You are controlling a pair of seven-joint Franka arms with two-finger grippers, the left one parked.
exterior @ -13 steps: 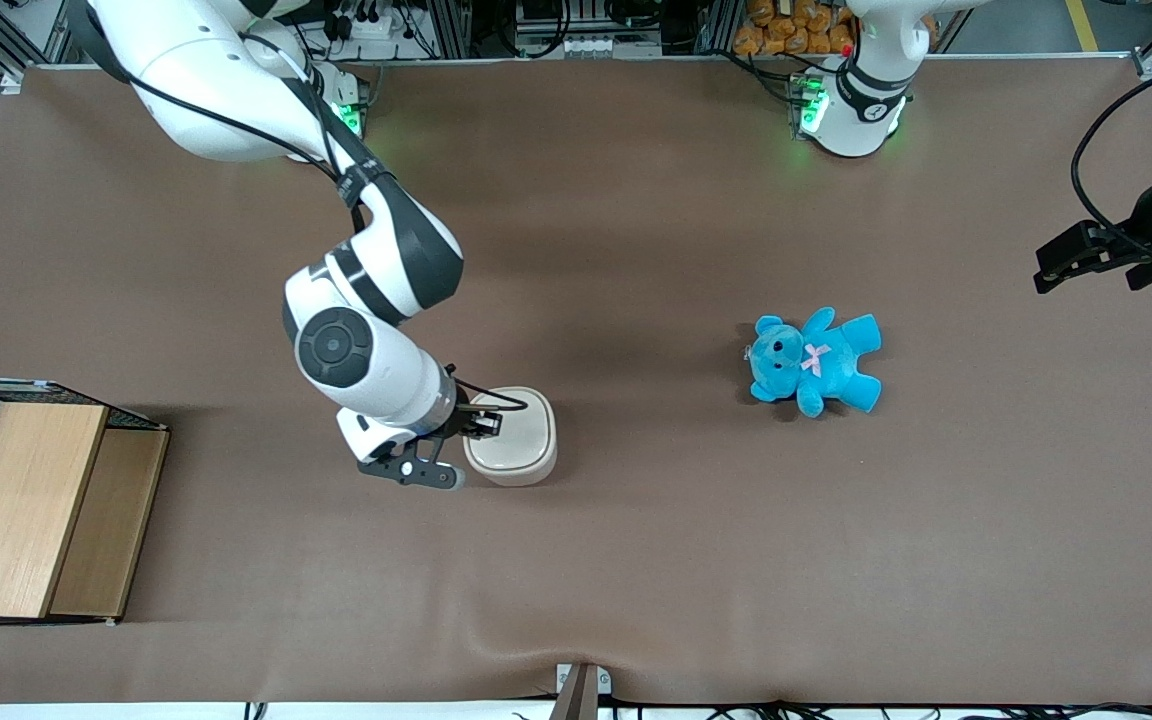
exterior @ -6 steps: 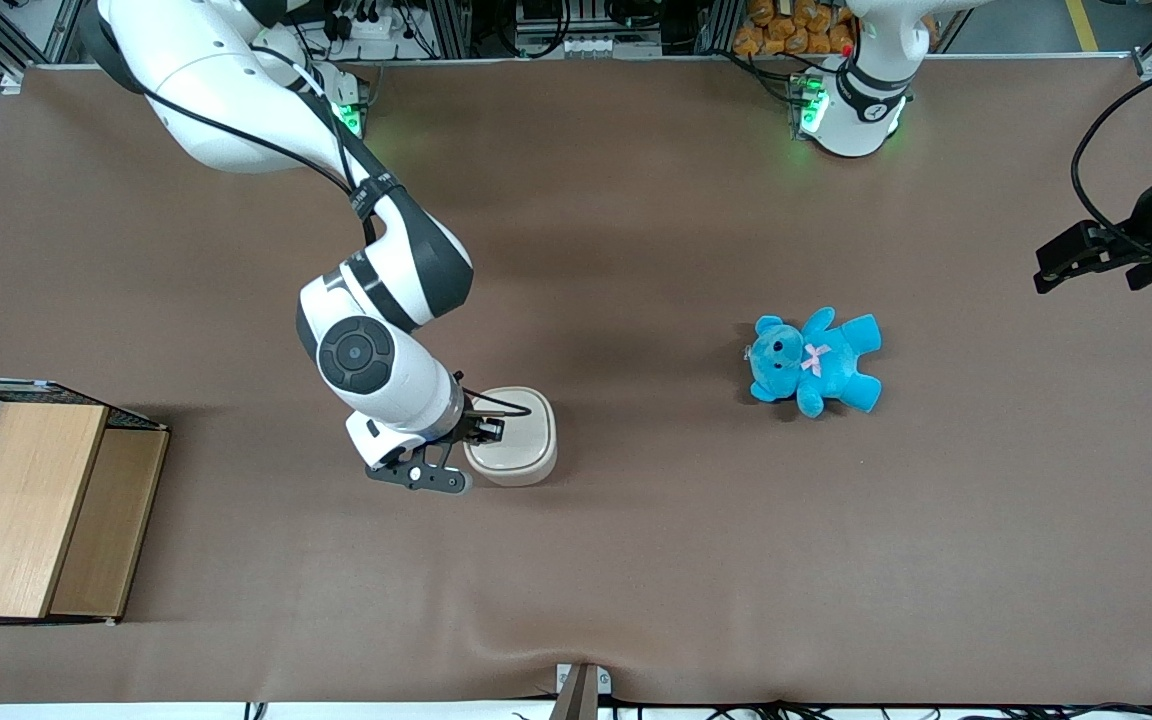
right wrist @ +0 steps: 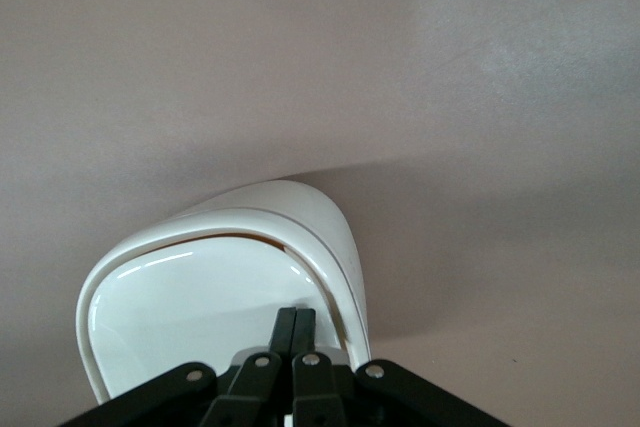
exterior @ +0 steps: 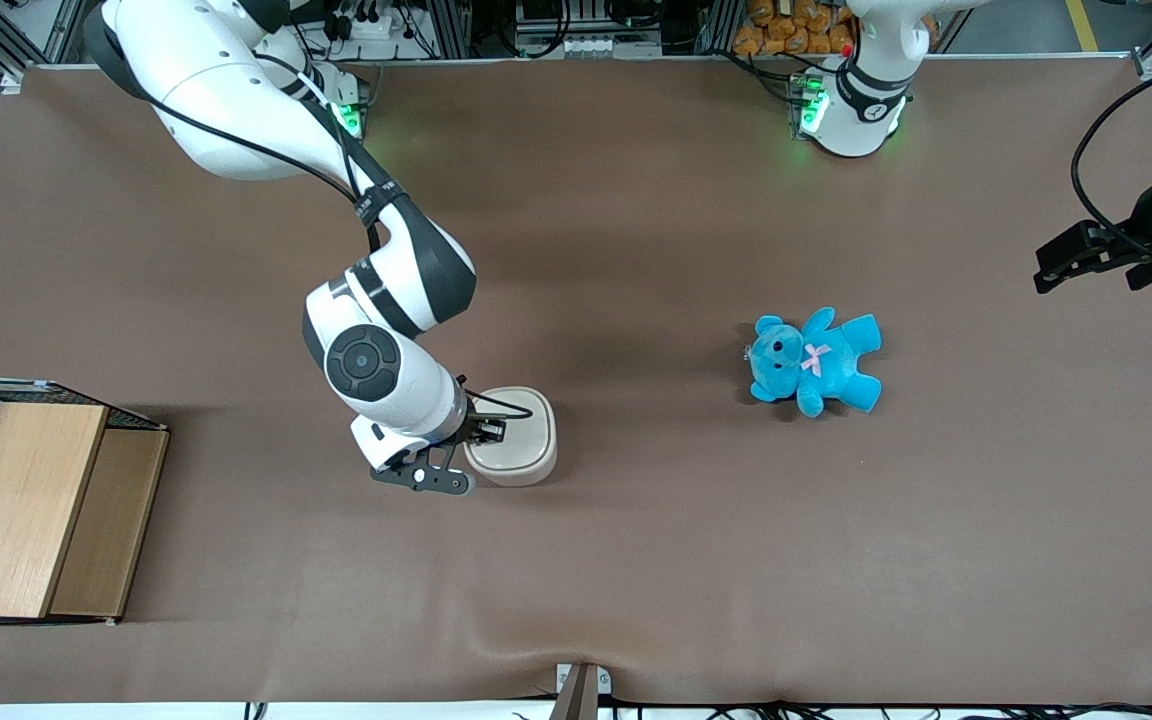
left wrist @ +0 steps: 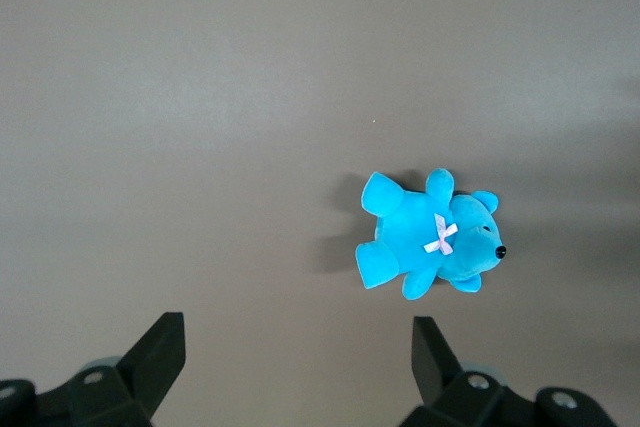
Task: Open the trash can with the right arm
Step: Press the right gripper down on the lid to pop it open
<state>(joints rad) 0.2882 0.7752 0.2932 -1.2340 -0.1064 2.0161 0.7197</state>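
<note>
Black gripper [exterior: 492,430] of the right arm [exterior: 376,365], fingers [right wrist: 293,332] pressed together, rests on the lid of one cream trash can [exterior: 514,437] mid-table. One blue teddy [exterior: 816,361] lies toward the parked arm's end; one wooden box [exterior: 31,510] toward the working arm's.

Cream trash can [exterior: 514,437], blue teddy [exterior: 816,361]

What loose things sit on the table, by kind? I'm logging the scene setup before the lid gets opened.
Trash cans: 1, the cream-white trash can, with the right arm's tool shut, fingertips over its lid.
Soft toys: 1, the blue teddy, toward the parked arm's end of the table.
Boxes: 1, the wooden box with wire mesh, toward the working arm's end.
Total: 3
</note>
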